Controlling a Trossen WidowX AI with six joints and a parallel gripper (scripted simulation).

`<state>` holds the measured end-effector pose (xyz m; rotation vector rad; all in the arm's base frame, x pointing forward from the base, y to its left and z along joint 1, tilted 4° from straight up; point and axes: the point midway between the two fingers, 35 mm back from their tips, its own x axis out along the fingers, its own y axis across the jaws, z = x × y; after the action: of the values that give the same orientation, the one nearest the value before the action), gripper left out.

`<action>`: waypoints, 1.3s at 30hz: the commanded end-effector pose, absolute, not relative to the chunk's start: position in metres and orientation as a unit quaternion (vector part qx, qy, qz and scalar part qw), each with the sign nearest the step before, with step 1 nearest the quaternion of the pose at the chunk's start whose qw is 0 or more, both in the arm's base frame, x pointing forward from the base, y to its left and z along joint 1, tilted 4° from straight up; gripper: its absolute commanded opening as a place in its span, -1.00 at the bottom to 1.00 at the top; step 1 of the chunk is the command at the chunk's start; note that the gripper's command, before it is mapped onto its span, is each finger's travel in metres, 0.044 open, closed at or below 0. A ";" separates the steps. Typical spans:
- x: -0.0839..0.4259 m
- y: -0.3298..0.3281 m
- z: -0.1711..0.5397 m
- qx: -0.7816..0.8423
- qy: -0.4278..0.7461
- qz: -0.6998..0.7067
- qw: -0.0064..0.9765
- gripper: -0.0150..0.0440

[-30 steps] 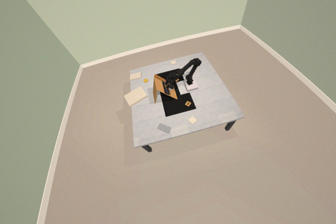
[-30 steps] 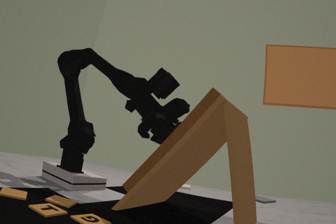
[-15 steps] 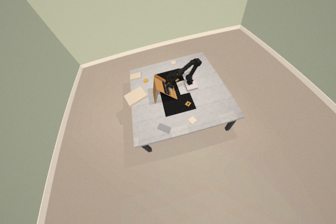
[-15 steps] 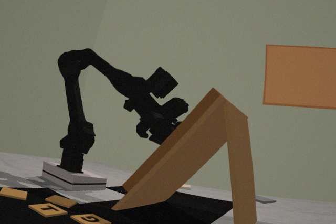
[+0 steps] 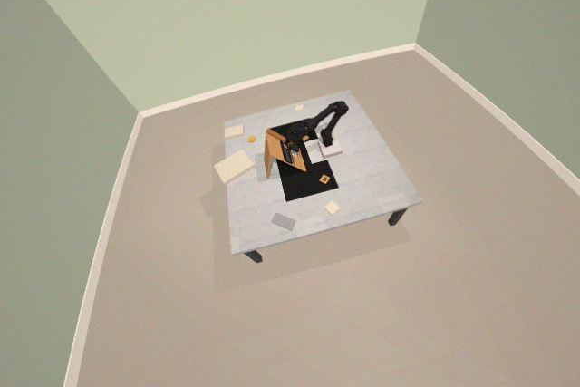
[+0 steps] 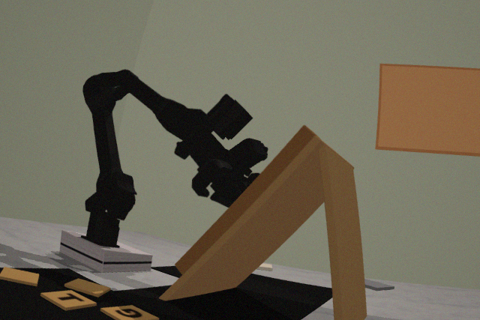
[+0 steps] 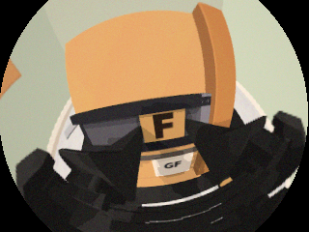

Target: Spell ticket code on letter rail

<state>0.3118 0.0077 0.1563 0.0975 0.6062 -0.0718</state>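
My gripper [image 7: 163,126] is shut on the F tile [image 7: 164,121], which stands upright and readable at the letter rail [image 7: 108,135] of the tilted orange board [image 7: 135,58] [image 5: 275,150] [image 6: 256,223]. Grey channel shows left of the tile and a shorter stretch right of it. The ticket [image 7: 172,165] below the rail reads GF. In the exterior view the T tile [image 6: 69,299] and the G tile [image 6: 129,312] lie face up on the black mat [image 6: 279,294] [image 5: 299,189]. The fingertips are hidden behind the board there.
Two more tiles [image 6: 19,276] [image 6: 87,287] lie near the T tile, their letters unreadable. A raised orange block [image 7: 224,72] runs along the board's right side. A large cream block [image 5: 234,166], a yellow disc [image 5: 251,139] and a grey slab [image 5: 283,221] lie on the counter.
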 end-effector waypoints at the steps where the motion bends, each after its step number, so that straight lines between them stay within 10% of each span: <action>1: 0.312 0.007 0.156 0.047 0.298 -0.033 0.953 -0.49; 23: 0.311 -0.003 0.156 0.046 0.298 -0.033 0.953 -0.49; 34: 0.307 -0.003 0.158 0.047 0.298 -0.033 0.953 0.49; 39: 0.302 -0.002 0.162 0.046 0.298 -0.033 0.953 0.51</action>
<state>0.3050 -0.0029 0.1573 0.0963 0.6139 -0.0714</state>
